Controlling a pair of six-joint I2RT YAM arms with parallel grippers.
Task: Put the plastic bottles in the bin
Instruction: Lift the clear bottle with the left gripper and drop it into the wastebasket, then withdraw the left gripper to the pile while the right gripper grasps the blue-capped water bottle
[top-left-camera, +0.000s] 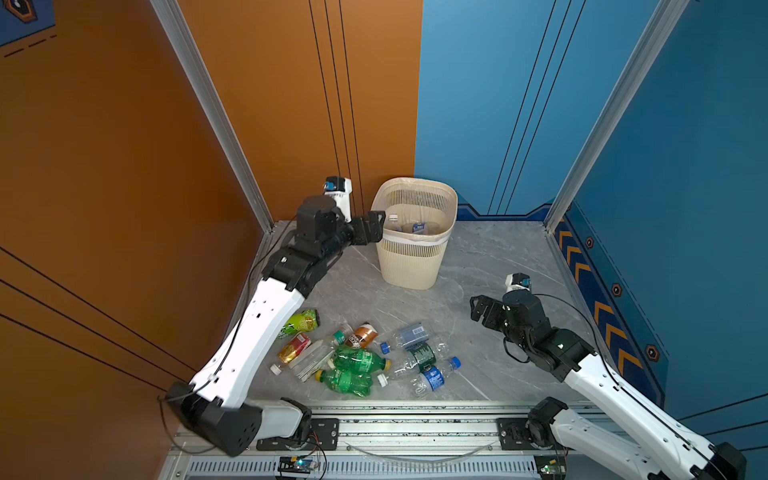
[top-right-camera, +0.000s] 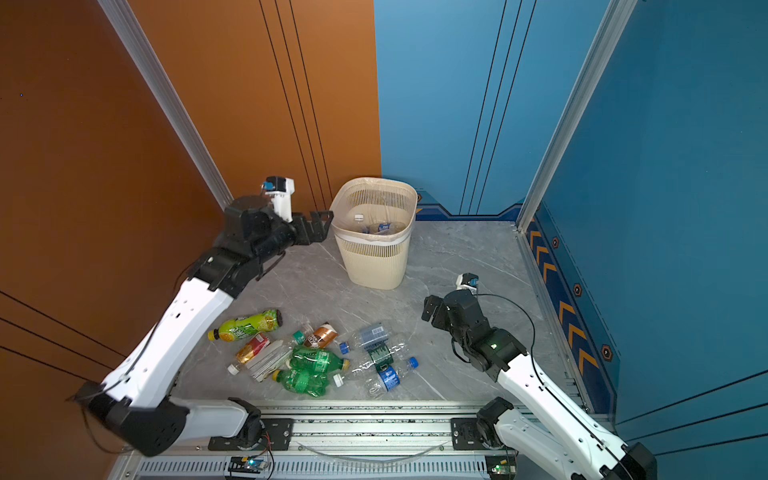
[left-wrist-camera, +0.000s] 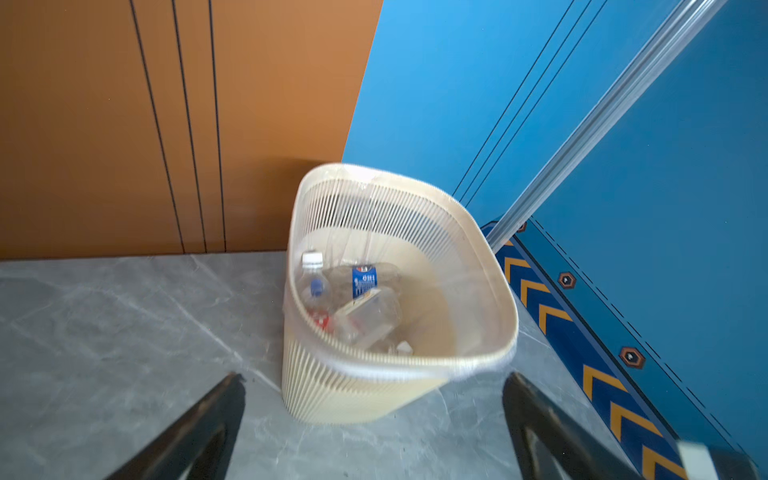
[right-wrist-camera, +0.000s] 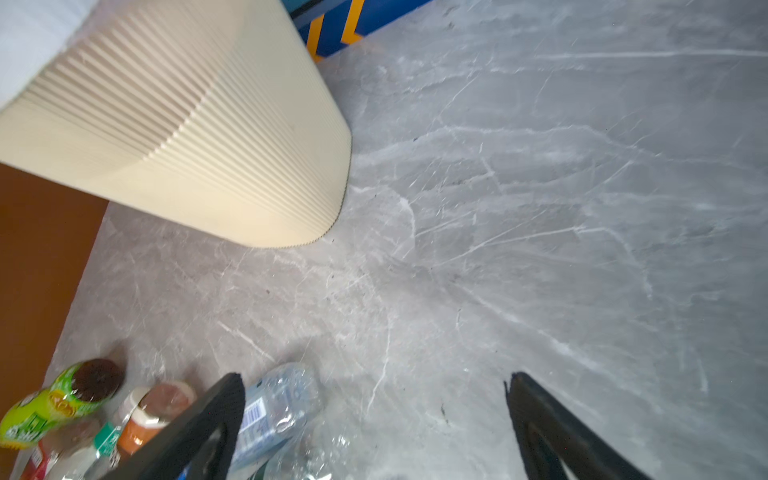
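Left gripper (top-left-camera: 375, 226): jaws spread wide, nothing between them. It is raised just beside the left side of the bin's rim in both top views (top-right-camera: 322, 226). In the left wrist view its black fingers (left-wrist-camera: 224, 399) frame the bin from above.

Bin (top-left-camera: 411, 266): cream, slatted, clear liner folded over the rim. It stands upright at the back of the counter (top-left-camera: 498, 257), near the seam of the orange and blue walls. Contents in the left wrist view: white-capped clear bottle (left-wrist-camera: 311, 266) against the wall, blue-labelled clear bottle (left-wrist-camera: 365, 280), and more clear bottles beneath, number unclear.

Plastic bottles on the counter: one loose pile at the front, well apart from the bin. It includes:
- yellow-green labelled bottle (top-left-camera: 301, 322)
- red-labelled bottle (top-left-camera: 294, 348)
- orange-brown labelled bottle (top-left-camera: 361, 336)
- green bottle (top-left-camera: 359, 359) touching a second green bottle (top-left-camera: 347, 380)
- dark-green labelled clear bottle (top-left-camera: 422, 355)
- blue-capped clear bottle (top-left-camera: 436, 376)

Right gripper (top-left-camera: 477, 309): jaws fully apart, empty. It hovers over the grey marble-patterned counter, near the right of the pile.
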